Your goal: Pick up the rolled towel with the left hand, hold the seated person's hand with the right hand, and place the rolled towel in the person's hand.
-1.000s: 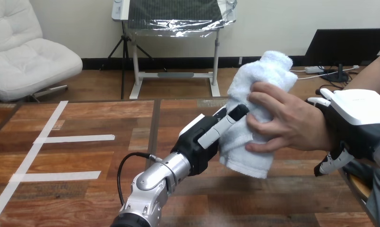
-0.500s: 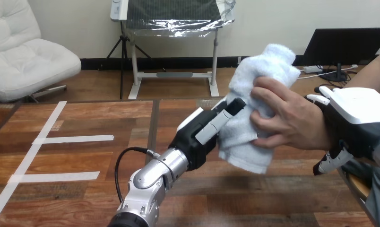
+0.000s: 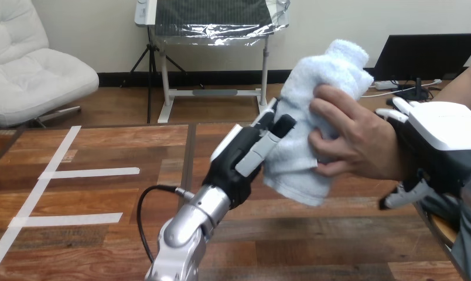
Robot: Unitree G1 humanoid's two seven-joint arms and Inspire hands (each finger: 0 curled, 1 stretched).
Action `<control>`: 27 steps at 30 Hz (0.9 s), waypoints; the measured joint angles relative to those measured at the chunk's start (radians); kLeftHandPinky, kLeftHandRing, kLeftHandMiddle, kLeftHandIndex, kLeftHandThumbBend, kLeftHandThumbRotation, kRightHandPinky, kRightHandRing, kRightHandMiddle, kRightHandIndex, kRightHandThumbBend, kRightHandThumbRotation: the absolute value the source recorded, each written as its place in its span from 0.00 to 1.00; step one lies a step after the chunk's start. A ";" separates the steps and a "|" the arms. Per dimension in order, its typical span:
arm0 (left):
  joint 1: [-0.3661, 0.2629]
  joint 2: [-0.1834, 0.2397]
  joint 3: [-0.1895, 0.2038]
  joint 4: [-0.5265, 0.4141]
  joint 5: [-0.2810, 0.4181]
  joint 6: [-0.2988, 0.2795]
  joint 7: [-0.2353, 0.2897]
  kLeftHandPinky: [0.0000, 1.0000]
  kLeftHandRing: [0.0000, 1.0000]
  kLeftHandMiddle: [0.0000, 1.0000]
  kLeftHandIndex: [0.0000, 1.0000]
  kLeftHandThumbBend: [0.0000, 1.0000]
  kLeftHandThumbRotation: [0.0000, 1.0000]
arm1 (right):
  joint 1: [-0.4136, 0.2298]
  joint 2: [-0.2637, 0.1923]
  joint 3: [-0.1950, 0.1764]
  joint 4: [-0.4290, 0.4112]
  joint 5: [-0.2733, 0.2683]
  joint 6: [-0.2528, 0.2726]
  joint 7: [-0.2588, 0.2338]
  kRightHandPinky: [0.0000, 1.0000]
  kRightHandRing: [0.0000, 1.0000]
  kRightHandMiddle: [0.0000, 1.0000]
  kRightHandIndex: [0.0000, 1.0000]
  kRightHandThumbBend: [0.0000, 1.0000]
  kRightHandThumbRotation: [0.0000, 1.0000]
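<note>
A white rolled towel (image 3: pixel 315 88) is held upright above the wooden table (image 3: pixel 350 246), right of centre in the head view. The person's hand (image 3: pixel 356 140) comes in from the right and grips the towel's middle with curled fingers. My left hand (image 3: pixel 236 161) is at the towel's lower left, its fingers straight and lying against the cloth. My right hand (image 3: pixel 438 134) is open in front of the person's wrist, with its fingers over the top and its thumb (image 3: pixel 400 196) under it.
White tape strips (image 3: pixel 86 172) mark the table's left part. The table's right edge (image 3: pixel 438 231) runs below my right hand, by the person's seat.
My left hand and forearm have shifted slightly left and up, with the fingers straighter along the towel. The person's hand and the towel have risen a little. My right hand stays in front of the wrist.
</note>
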 measured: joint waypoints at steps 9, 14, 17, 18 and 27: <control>0.102 0.011 -0.005 -0.141 0.013 -0.012 0.050 0.84 0.89 0.91 0.98 0.65 0.93 | 0.067 0.097 -0.024 -0.082 0.034 -0.001 -0.081 0.80 0.94 0.96 0.85 0.83 0.00; 0.159 0.032 -0.007 -0.213 0.023 -0.016 0.075 0.79 0.85 0.87 0.95 0.54 0.94 | 0.106 0.161 -0.024 -0.133 0.037 -0.004 -0.138 0.79 0.93 0.95 0.85 0.75 0.00; 0.198 0.043 -0.006 -0.261 0.034 -0.017 0.094 0.78 0.83 0.86 0.93 0.50 0.93 | 0.130 0.199 -0.024 -0.157 0.037 -0.010 -0.174 0.79 0.93 0.95 0.85 0.72 0.00; 0.211 0.047 -0.005 -0.279 0.038 -0.017 0.100 0.77 0.83 0.86 0.93 0.49 0.92 | 0.137 0.211 -0.024 -0.164 0.037 -0.012 -0.186 0.79 0.93 0.95 0.85 0.71 0.00; 0.343 0.090 0.001 -0.423 0.095 -0.017 0.163 0.76 0.82 0.84 0.89 0.37 0.86 | 0.204 0.307 -0.019 -0.200 0.054 -0.051 -0.277 0.80 0.94 0.96 0.85 0.56 0.00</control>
